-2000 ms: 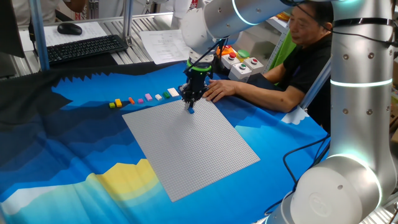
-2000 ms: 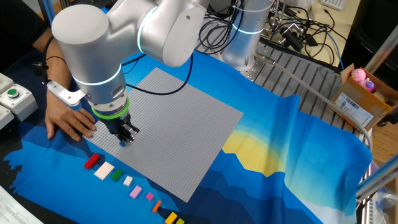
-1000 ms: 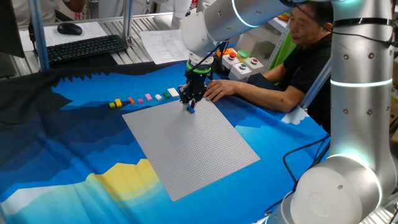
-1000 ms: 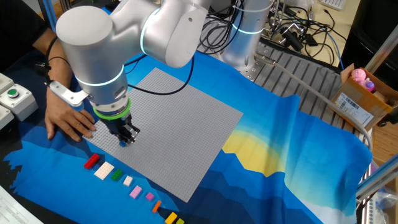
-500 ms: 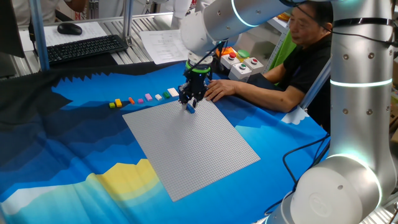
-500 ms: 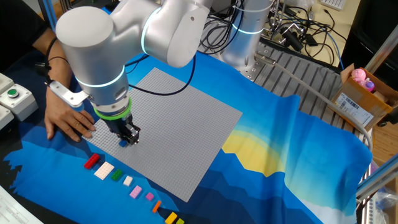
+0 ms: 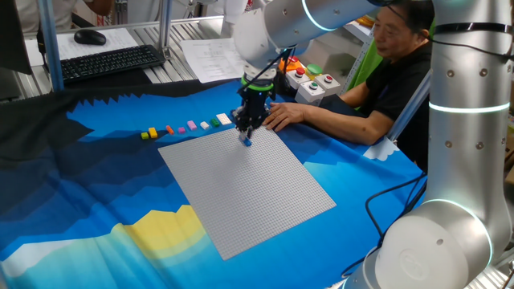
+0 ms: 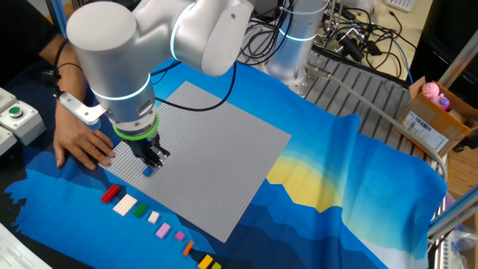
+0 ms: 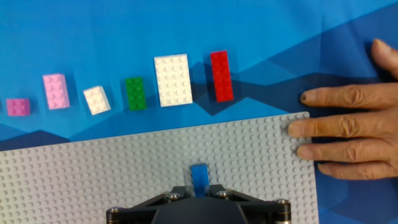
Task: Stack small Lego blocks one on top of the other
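A small blue Lego block (image 8: pixel 147 171) lies on the grey baseplate (image 8: pixel 216 142) near its corner by the row of loose blocks. My gripper (image 8: pixel 156 156) hangs just above and beside it, fingers narrow; from here a grip cannot be made out. In the hand view the blue block (image 9: pixel 199 174) shows on the studs straight ahead, its near end hidden behind the gripper body (image 9: pixel 199 208). Off the plate lie a red block (image 9: pixel 221 76), a large white block (image 9: pixel 172 79), a green block (image 9: pixel 135 93), a small white block (image 9: pixel 97 99), a pink block (image 9: pixel 56 91) and a purple block (image 9: pixel 18 106).
A person's hand (image 9: pixel 348 134) rests flat on the baseplate's corner, close to the gripper. Orange (image 8: pixel 188 246) and yellow (image 8: pixel 205 261) blocks end the row. A button box (image 7: pixel 309 79) and a keyboard (image 7: pixel 112 62) stand behind the blue cloth.
The gripper has lifted slightly off the plate; the blue block, earlier right at the fingertips, now shows separately on the studs below them.
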Action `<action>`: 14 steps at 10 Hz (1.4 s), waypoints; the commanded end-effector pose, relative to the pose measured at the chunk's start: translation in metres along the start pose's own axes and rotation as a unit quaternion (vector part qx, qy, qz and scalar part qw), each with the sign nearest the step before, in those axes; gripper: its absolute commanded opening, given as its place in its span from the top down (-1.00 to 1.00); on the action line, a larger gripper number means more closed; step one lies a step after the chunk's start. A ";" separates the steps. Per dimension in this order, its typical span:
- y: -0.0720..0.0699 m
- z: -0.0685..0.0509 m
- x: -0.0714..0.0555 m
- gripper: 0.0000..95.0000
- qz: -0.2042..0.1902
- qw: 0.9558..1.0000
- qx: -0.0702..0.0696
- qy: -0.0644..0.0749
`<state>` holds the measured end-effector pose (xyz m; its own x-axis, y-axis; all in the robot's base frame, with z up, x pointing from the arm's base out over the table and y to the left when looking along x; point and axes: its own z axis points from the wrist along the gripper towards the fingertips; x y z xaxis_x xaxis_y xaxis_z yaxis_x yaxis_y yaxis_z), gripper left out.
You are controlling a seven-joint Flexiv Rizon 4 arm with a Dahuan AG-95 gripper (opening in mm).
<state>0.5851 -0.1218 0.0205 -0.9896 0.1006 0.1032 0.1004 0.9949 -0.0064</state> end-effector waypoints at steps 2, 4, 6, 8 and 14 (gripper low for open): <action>-0.003 -0.003 0.001 1.00 -0.004 1.000 0.008 0.005; -0.007 -0.002 0.005 1.00 -0.005 1.000 0.010 0.005; -0.012 0.009 0.009 1.00 -0.006 1.000 0.003 0.001; -0.011 0.014 0.007 1.00 0.000 1.000 -0.003 0.001; -0.009 -0.004 0.002 1.00 0.002 1.000 0.000 0.009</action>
<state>0.5818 -0.1303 0.0232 -0.9877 0.1047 0.1161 0.1046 0.9945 -0.0072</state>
